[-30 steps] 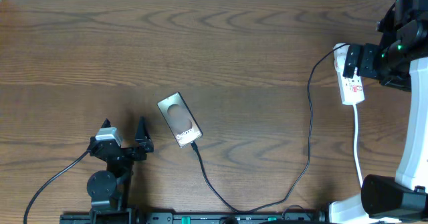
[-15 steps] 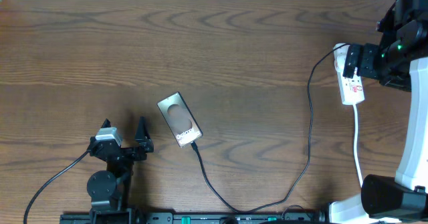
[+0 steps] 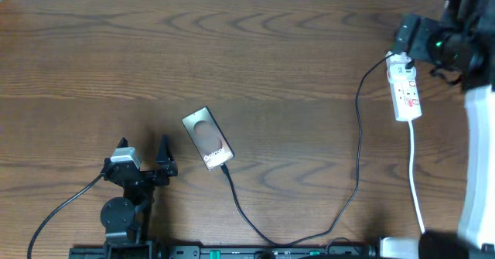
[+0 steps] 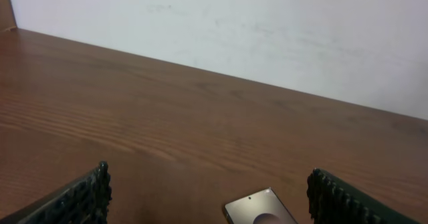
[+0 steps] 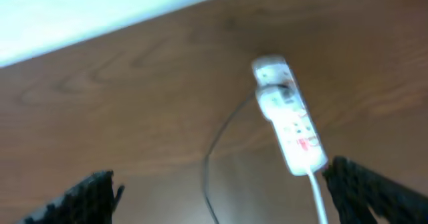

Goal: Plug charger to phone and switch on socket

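The phone (image 3: 207,139) lies flat at mid-table, its silvery glossy back up; one corner (image 4: 259,209) shows in the left wrist view. The charger (image 3: 358,139), a thin black cable, meets the phone's near end, loops along the front edge and climbs to the far end of the socket (image 3: 405,89). That white strip with red marks lies at the right and also appears as the socket (image 5: 290,125) in the blurred right wrist view. My left gripper (image 3: 144,152) rests open, left of the phone. My right gripper (image 3: 405,38) hangs open above the strip's far end, holding nothing.
The socket's white cord (image 3: 416,182) runs toward the front edge on the right. The right arm's white body (image 3: 478,158) stands along the right side. The left arm's base (image 3: 117,212) and its thick black cable (image 3: 58,212) sit front left. A white wall (image 4: 267,30) backs the table.
My right gripper has risen and swung toward the far edge, off the socket, whose top end now shows uncovered. Left arm, phone and cable are unmoved.
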You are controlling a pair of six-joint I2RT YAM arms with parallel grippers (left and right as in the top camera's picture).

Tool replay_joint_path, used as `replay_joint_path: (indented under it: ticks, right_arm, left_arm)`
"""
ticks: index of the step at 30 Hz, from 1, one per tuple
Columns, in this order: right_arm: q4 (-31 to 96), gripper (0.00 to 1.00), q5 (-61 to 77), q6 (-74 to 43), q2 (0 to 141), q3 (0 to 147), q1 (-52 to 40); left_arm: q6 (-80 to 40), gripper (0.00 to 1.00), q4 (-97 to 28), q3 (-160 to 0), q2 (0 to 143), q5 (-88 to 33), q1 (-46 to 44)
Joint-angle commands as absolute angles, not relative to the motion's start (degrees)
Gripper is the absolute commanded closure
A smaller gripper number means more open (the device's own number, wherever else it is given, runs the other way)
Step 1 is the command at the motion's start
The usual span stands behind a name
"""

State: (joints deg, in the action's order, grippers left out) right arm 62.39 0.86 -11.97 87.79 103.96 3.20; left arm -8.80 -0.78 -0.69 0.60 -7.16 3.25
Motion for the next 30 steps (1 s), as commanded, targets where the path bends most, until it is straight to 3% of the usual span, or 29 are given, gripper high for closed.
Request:
replay_joint_path:
  ticks: [1, 9, 16, 20, 30]
  right_arm:
    - [50.35, 0.01, 2.96, -12.82, 79.92, 90.19, -0.56]
    - [11.44, 0.01, 2.96, -12.82, 61.43, 55.64, -4.60]
    - [-14.72, 0.01, 1.74, -12.60, 45.78, 30.57, -4.60]
    - [-20.27, 0.01, -0.91, -12.60, 38.00, 20.45, -4.60]
    - [-19.92, 0.01, -2.00, -7.38, 20.69, 4.71, -4.60]
  left_arm:
    - [-8.84, 0.09, -3.42, -0.23, 0.23, -8.14, 3.46]
    - [-8.84, 0.09, -3.42, -0.23, 0.23, -8.14, 3.46]
    - [-8.84, 0.09, -3.42, -0.23, 0.23, -8.14, 3.46]
    - [-8.84, 0.09, -3.42, -0.23, 0.23, -8.14, 3.46]
    - [-8.84, 0.09, -3.42, -0.23, 0.23, -8.14, 3.46]
